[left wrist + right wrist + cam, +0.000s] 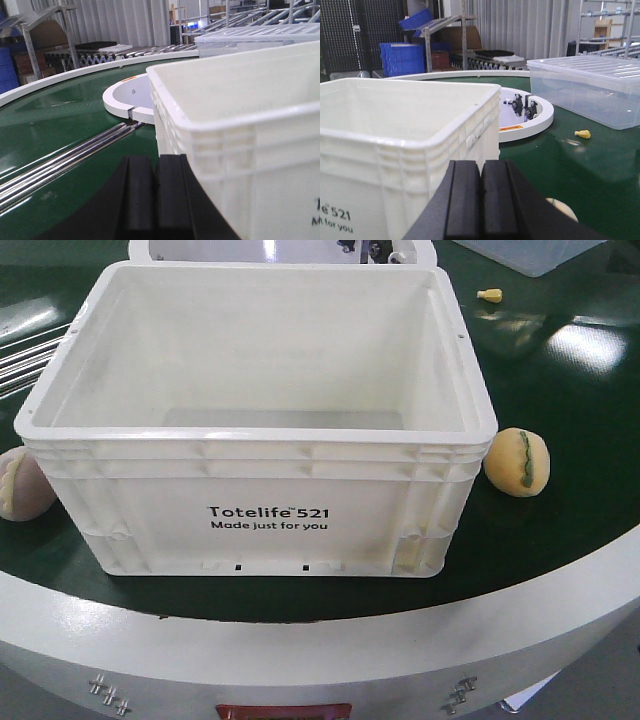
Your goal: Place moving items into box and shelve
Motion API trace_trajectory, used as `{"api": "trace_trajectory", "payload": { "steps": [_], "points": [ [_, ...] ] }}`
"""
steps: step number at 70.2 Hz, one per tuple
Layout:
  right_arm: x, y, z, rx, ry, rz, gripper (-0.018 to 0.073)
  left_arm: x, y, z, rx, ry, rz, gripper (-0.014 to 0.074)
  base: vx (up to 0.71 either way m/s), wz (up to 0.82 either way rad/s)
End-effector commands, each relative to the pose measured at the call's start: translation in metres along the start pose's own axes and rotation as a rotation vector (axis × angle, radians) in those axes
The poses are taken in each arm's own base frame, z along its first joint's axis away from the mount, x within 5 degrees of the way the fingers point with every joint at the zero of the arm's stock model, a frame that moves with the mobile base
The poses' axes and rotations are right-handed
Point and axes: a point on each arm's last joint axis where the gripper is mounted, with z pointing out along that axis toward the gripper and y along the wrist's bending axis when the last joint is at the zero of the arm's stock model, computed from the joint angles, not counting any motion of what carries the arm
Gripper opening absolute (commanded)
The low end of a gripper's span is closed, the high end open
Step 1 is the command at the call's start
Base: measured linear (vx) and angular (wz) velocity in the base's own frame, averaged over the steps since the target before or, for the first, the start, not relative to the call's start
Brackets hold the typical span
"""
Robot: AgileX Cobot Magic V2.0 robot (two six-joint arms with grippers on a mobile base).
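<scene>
We find white ribbed plastic tote (150, 510) empty, green-striped cream bun (518, 462) and pale ridged bun (22, 485) outside it; left fingers (140, 195), right fingers (465, 200) together; nothing done

Clear bin (585, 90) (on green belt (605, 170))

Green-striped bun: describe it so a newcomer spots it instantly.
Find the big white Totelife box on the green belt. Just off its front right corner lies a cream-yellow bun. Its green stripe sets it apart from the paler ridged bun at the box's left.
</scene>
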Motion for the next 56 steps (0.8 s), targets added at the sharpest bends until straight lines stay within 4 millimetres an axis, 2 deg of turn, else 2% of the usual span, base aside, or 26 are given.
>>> {"api": "trace_trajectory", "payload": {
  "steps": [1, 12, 22, 33, 56],
  "points": [
    [-0.037, -0.002, 0.011, 0.017, -0.079, -0.026, -0.0015, -0.039, 0.0, 0.011, 0.014, -0.119, -0.013, -0.0027, 0.0, 0.0],
    [-0.076, -0.003, 0.042, 0.022, -0.053, -0.096, -0.0015, -0.071, 0.001, 0.043, 0.021, -0.114, -0.015, -0.0027, 0.0, 0.0],
    [-0.096, -0.004, 0.069, 0.022, -0.029, -0.102, -0.0015, -0.09, 0.001, 0.066, 0.026, -0.115, -0.015, -0.0027, 0.0, 0.0],
    [-0.098, -0.005, 0.085, 0.026, -0.025, -0.101, -0.0015, -0.097, 0.0, 0.076, 0.035, -0.168, -0.015, -0.0027, 0.0, 0.0],
    [-0.096, -0.005, 0.087, 0.024, -0.008, -0.095, -0.0011, -0.096, 0.0, 0.076, 0.034, -0.161, -0.016, -0.0015, 0.0, 0.0]
  ]
}}
